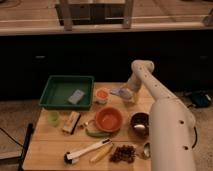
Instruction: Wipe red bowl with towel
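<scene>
Dark cabinets ran behind the wooden bench (55,145), whose far edge met them. Bare wood lay at the front left corner. At the back edge the claw (125,94) was down on the towel (119,91); I cannot tell how its fingers stood. Nearer the front, well apart from it, sat the red bowl (108,119), with a green tray (56,91) far left.

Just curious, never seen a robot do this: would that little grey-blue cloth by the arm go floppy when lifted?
Probably floppy: the towel looks thin with uneven edges, so it would likely droop from the gripper beside it. It also seems light, likely sliding or bunching if pushed across the wooden table.
</scene>
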You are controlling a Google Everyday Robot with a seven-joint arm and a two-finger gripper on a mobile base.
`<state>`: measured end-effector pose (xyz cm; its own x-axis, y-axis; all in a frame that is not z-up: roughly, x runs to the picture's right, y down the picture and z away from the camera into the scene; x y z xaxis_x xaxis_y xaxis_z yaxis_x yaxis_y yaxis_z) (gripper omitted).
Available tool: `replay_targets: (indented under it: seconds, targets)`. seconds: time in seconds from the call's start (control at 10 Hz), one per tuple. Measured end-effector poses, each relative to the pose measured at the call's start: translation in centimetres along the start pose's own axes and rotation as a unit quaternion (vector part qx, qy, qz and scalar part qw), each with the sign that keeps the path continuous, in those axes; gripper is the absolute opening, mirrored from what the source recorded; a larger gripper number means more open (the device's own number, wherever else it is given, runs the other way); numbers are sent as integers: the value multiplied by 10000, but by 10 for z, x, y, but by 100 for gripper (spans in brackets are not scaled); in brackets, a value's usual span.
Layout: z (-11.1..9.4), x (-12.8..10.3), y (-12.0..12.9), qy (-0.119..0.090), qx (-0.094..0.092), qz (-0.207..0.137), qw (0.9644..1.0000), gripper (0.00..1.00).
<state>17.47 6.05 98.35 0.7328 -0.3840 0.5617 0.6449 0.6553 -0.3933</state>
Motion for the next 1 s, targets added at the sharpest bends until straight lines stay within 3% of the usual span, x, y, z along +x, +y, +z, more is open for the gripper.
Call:
replay_targets:
  seconds: [0.3,0.7,0.9,1.0]
  targets:
    - [4,0,9,-147,8,61,9999,44]
    - [-1,-1,7,-146,23,44,9999,3]
    - [0,-2,10,-201,71,76,9997,0]
    - [1,1,15,-243,195,139,9994,0]
